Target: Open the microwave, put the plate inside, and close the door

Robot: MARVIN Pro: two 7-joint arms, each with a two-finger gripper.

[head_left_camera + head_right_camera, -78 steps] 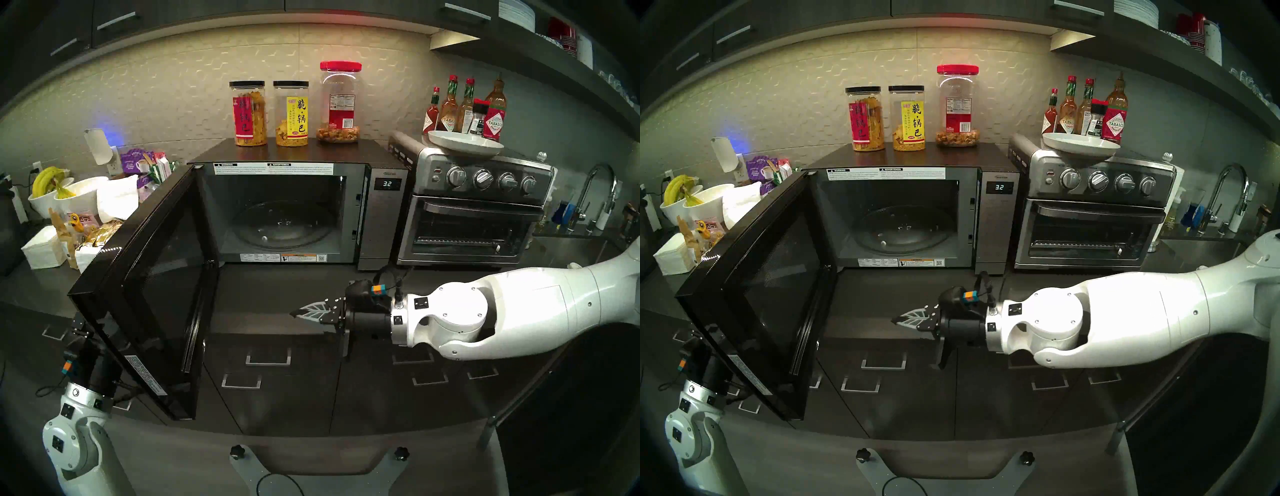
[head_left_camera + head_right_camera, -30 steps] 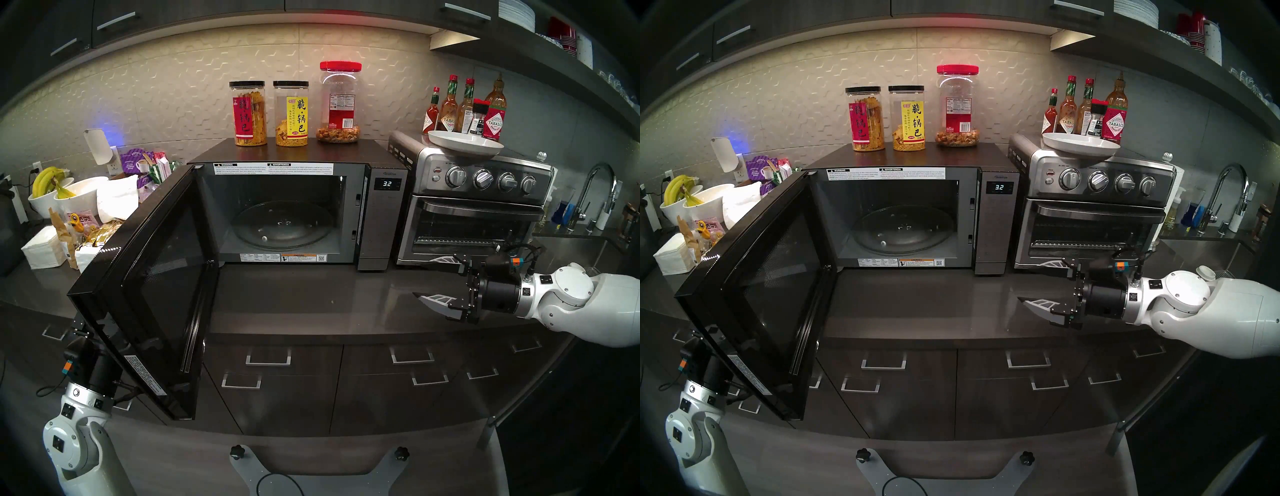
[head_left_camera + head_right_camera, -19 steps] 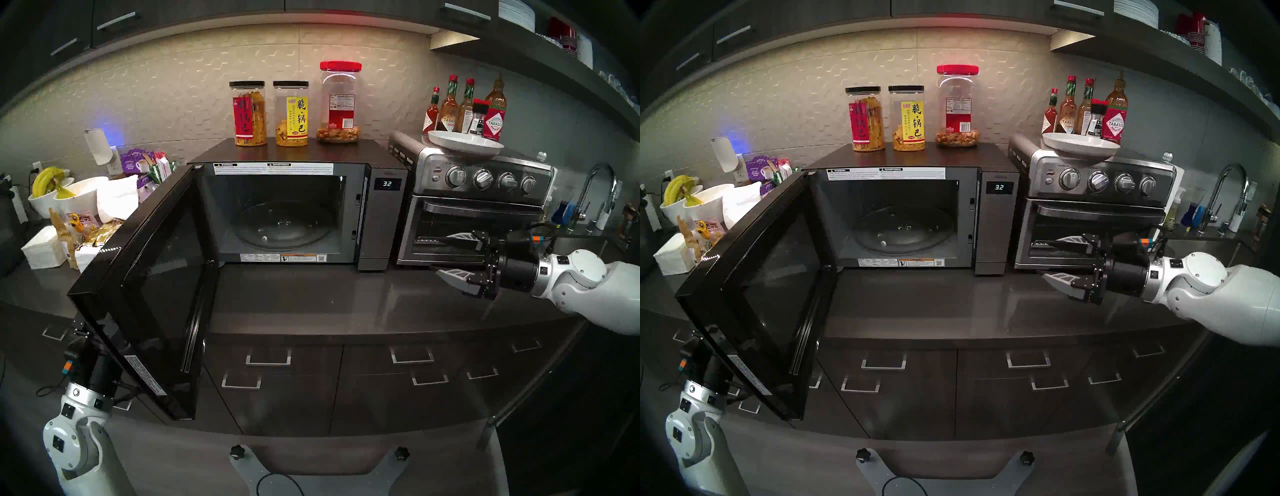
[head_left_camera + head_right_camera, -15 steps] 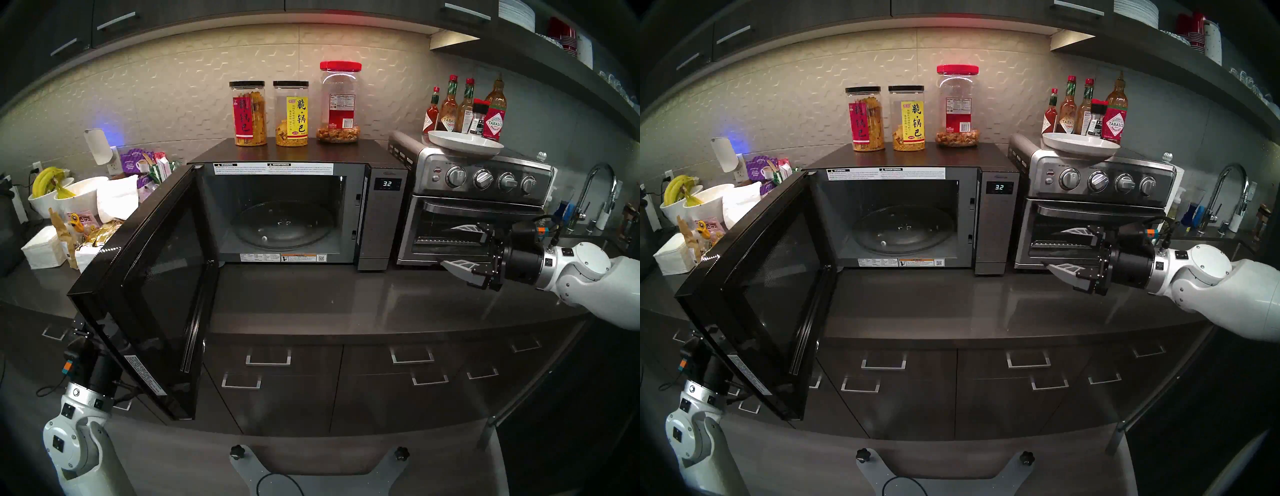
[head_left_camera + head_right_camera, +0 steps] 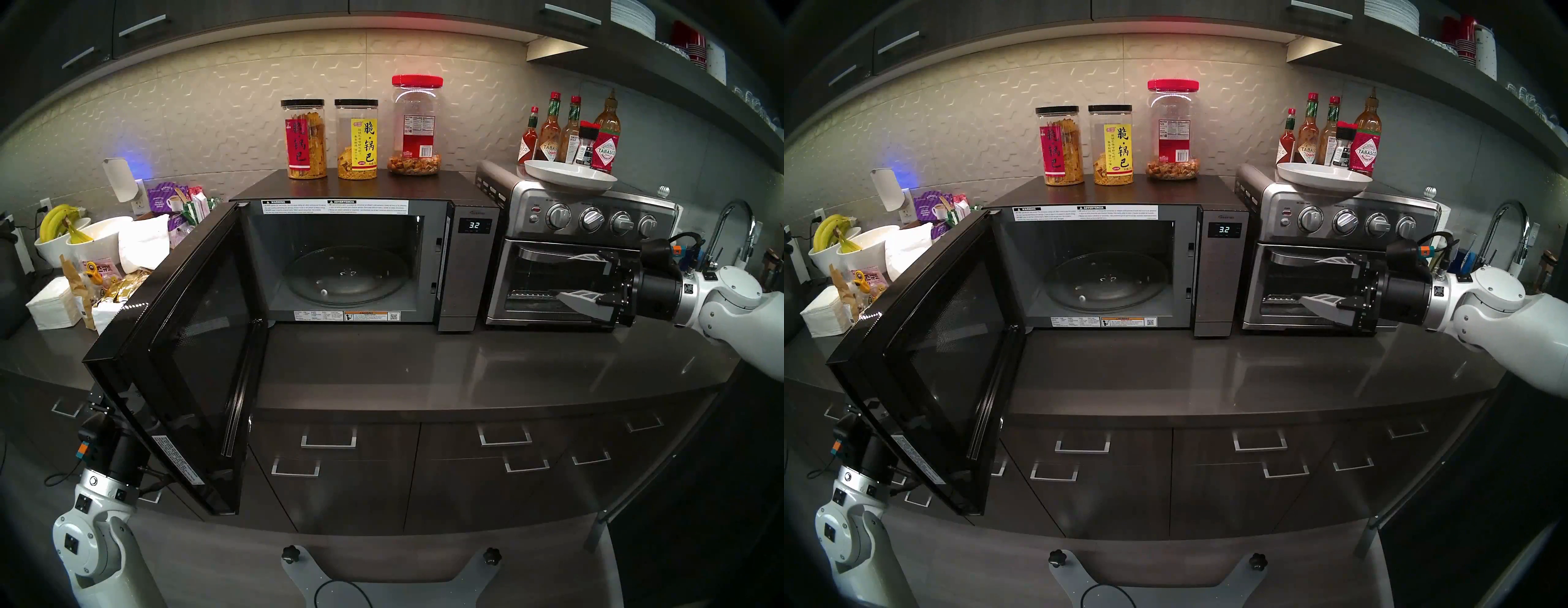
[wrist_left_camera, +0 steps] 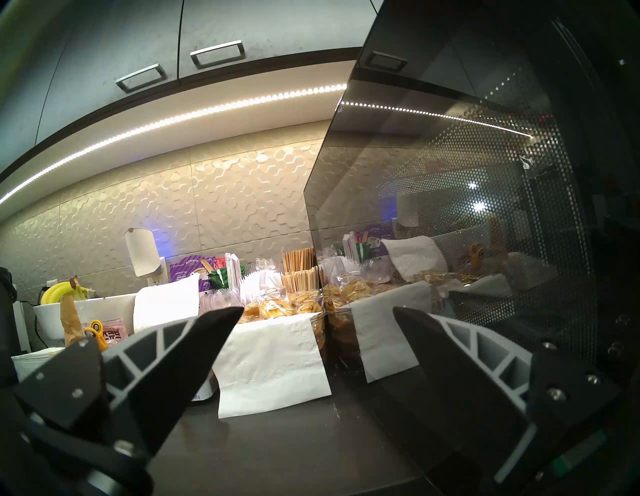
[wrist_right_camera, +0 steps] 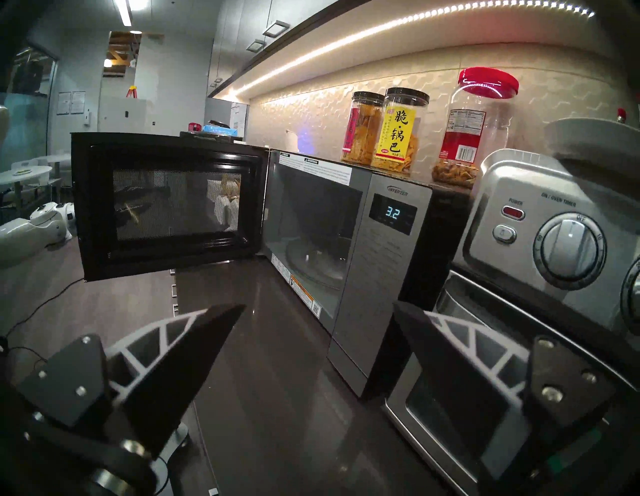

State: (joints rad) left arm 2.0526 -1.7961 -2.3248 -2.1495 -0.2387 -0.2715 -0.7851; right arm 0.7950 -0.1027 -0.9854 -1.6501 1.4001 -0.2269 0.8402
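My right gripper (image 5: 570,276) hangs wide and empty before the toaster oven (image 5: 581,263), below the plate (image 5: 570,175) on its top. The door (image 5: 178,352) stands open beside my spread, empty left gripper (image 6: 318,322). I judge that plate, overhanging the front edge, could tip off if I nudge its rim from underneath.

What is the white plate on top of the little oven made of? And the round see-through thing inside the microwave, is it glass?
The plate looks like glazed ceramic: plain white, smooth, with a soft sheen on its raised rim. It might also be hard plastic; the look leaves that open.
The turntable disc in the microwave is probably glass: it is clear, you see the grey floor through it, and it catches small bright glints.
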